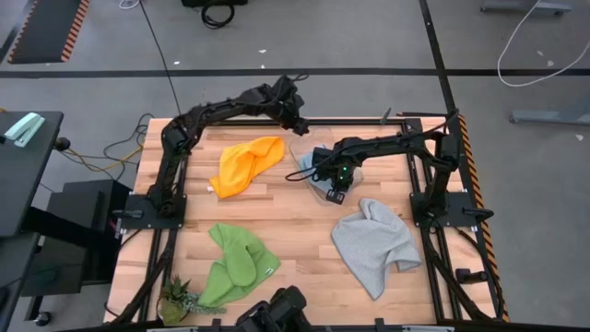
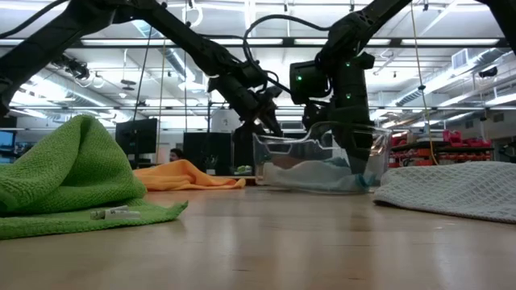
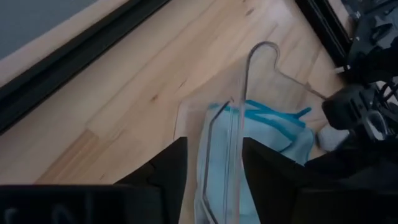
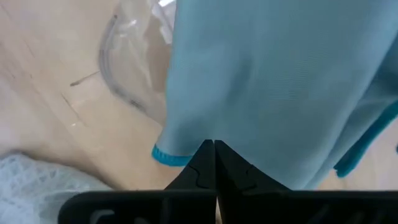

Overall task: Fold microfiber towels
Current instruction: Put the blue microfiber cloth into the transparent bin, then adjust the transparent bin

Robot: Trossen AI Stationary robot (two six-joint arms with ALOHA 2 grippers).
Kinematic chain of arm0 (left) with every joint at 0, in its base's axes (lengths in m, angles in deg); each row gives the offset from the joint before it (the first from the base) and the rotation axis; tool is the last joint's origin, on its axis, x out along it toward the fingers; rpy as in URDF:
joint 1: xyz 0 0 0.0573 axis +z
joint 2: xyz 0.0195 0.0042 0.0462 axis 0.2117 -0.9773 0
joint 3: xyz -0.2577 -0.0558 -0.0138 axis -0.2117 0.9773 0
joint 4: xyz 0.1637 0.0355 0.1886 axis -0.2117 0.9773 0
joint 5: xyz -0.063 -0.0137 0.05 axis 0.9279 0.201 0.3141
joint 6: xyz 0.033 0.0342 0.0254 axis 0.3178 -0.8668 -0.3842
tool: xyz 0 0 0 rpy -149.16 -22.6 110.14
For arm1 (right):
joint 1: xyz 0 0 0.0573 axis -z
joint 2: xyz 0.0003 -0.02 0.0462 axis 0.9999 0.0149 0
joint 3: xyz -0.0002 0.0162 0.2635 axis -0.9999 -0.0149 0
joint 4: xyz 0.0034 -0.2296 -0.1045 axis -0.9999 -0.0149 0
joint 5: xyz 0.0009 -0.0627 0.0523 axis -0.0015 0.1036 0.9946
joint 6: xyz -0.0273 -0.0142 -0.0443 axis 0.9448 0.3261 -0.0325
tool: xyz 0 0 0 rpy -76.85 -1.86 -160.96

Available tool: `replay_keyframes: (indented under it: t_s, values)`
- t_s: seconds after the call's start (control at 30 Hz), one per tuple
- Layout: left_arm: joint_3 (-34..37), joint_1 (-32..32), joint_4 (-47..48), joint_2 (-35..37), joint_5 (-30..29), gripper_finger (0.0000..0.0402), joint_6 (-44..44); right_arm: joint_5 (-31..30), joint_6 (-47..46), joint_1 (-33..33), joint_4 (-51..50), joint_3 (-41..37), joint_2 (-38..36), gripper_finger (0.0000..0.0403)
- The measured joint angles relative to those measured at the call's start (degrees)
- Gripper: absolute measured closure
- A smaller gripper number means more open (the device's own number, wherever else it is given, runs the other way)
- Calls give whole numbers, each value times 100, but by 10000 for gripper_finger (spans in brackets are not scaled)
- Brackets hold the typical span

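Light blue towel (image 4: 273,81): folded, smooth, darker hem, lying in the clear bin (image 1: 318,175) at the counter's (image 1: 295,240) far middle. My right claw (image 4: 214,152) pressed together above it; left claw (image 3: 214,162) spread astride the bin wall.

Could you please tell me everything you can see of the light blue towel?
The light blue towel is a soft, smooth cloth with a brighter blue stitched hem. It lies bunched inside a clear plastic bin near the table's far edge. The right gripper, shut, is pressed down against it. The left gripper straddles the bin's wall with fingers apart, not holding the cloth.
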Motion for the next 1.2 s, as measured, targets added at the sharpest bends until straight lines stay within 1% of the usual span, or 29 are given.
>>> replay_keyframes:
  t_s: [0.17,0.37,0.4,0.43,0.53,0.67,0.8,0.93,1.03,1.2]
  values:
    - [0,116,134,152,27,233,-58,-155,98,198,-47,53,4,403]
    - [5,211,340,375,42,241,-298,-414,400,563,-166,58,3,403]
    - [7,224,359,390,44,241,-316,-514,407,648,-153,76,5,403]
    - [7,226,332,399,47,240,-323,-821,408,714,-108,89,34,403]
    - [7,278,407,435,61,237,-392,-1250,250,910,-200,286,66,403]
    - [7,356,478,465,57,238,-397,-1226,299,1010,-220,644,34,403]
    - [7,389,564,467,78,243,-373,-1383,428,1131,-191,1008,26,403]
    - [7,386,584,467,85,242,-369,-1393,274,1223,-449,1338,27,403]
    - [7,385,584,467,90,240,-390,-1356,237,1185,-882,1434,26,403]
    - [9,451,617,467,89,242,-434,-1337,-45,914,-1253,1452,-80,403]
